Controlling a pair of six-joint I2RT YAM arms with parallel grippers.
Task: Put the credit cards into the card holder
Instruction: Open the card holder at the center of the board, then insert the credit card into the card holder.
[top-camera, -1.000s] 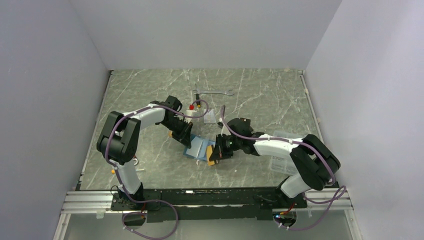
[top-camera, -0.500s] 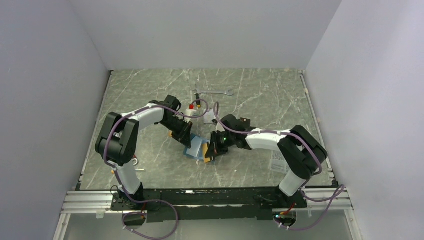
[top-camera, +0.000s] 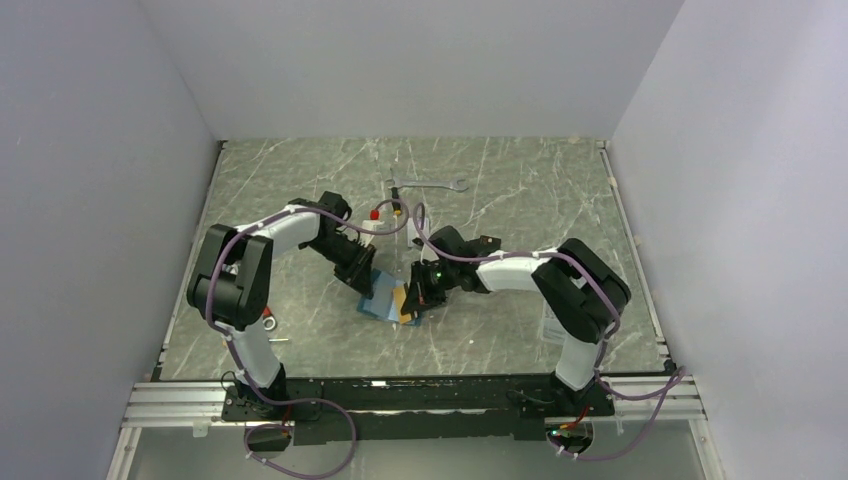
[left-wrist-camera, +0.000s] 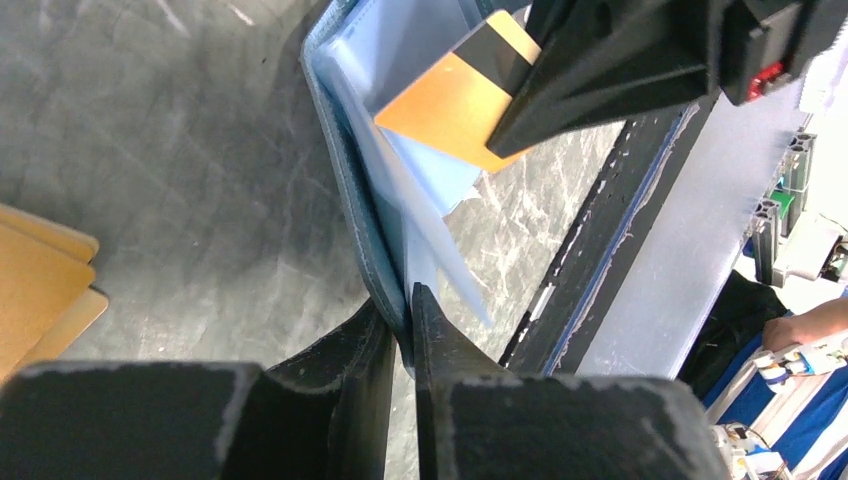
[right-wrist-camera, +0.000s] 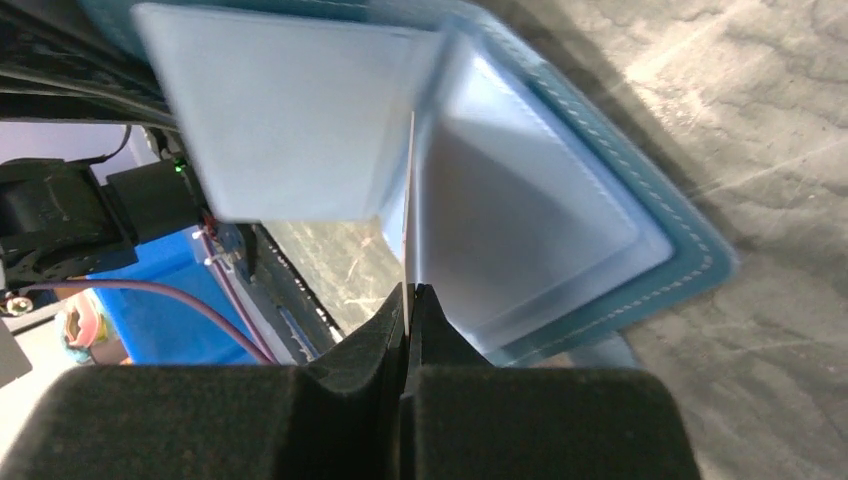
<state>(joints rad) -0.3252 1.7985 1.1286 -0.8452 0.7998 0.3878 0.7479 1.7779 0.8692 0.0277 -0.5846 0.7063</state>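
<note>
The teal card holder (top-camera: 378, 297) lies open mid-table, pale blue pockets up. My left gripper (left-wrist-camera: 404, 318) is shut on the holder's edge (left-wrist-camera: 345, 180) and holds it. My right gripper (right-wrist-camera: 410, 297) is shut on an orange-gold card with a black stripe (left-wrist-camera: 455, 95), seen edge-on in the right wrist view (right-wrist-camera: 409, 200). The card's tip is at a pale pocket of the holder (right-wrist-camera: 520, 200). In the top view the card (top-camera: 402, 302) is at the holder's right side. More orange-gold cards (left-wrist-camera: 40, 280) lie stacked on the table to the left of my left gripper.
A metal wrench (top-camera: 430, 185) and a red-tipped tool (top-camera: 384, 211) lie at the back. A clear printed packet (top-camera: 548, 322) lies at the right, partly under my right arm. The table's front rail (top-camera: 420, 395) is near.
My right gripper has moved left with the card. My left gripper and the holder have shifted slightly left.
</note>
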